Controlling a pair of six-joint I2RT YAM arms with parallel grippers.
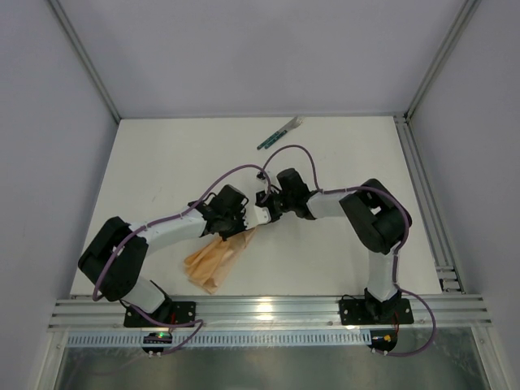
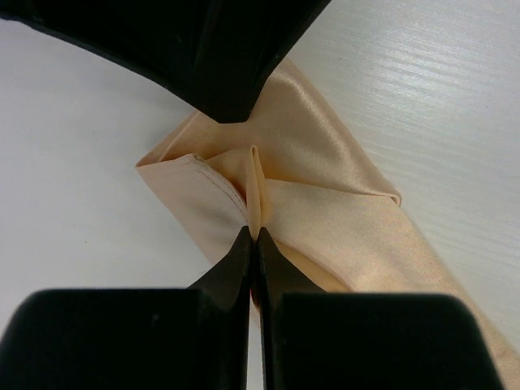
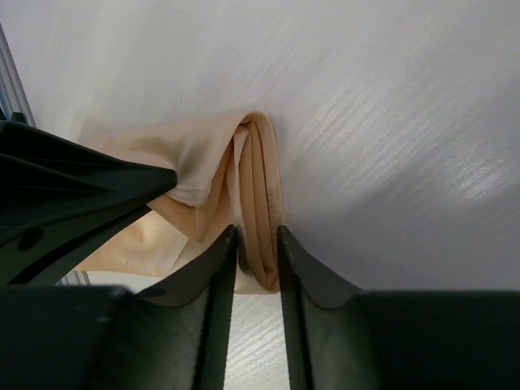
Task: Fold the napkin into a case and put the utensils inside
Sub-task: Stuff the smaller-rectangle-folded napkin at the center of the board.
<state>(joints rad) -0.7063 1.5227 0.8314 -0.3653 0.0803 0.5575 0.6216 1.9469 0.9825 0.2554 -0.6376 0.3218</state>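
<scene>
Left jaws: pressed together with no gap, pinching a thin upright ridge of the soft peach-tan cloth napkin (image 2: 325, 187) between the black fingers (image 2: 231, 272); the ridge rises straight out of the closed tips.
Right jaws: narrow, set on either side of a rolled, layered fold at the napkin's end; the fold fills the gap between the two tips and touches both.
Jaws to each other: very close, almost tip to tip over the same end of the cloth; each shows as a black shape in the other's wrist view.
Napkin: partly folded into a long, rumpled strip; the gripped end is bunched with a hemmed corner turned over, while the rest trails on the tabletop (image 1: 162, 162) toward the near edge, between the two arm bases and nearer the left one.
Utensils (image 1: 280, 134): slim sticks with dark green handles and pale ends, lying together on a slant near the far edge of the tabletop; well apart from the napkin and from both jaws.
Left arm (image 1: 171, 231): white and black, reaching from its base inward to the cloth.
Right arm (image 1: 329, 203): bent at the elbow, reaching leftward to meet it.
Aluminium rail (image 1: 268, 313): runs along the near edge; both bases are bolted to it.
</scene>
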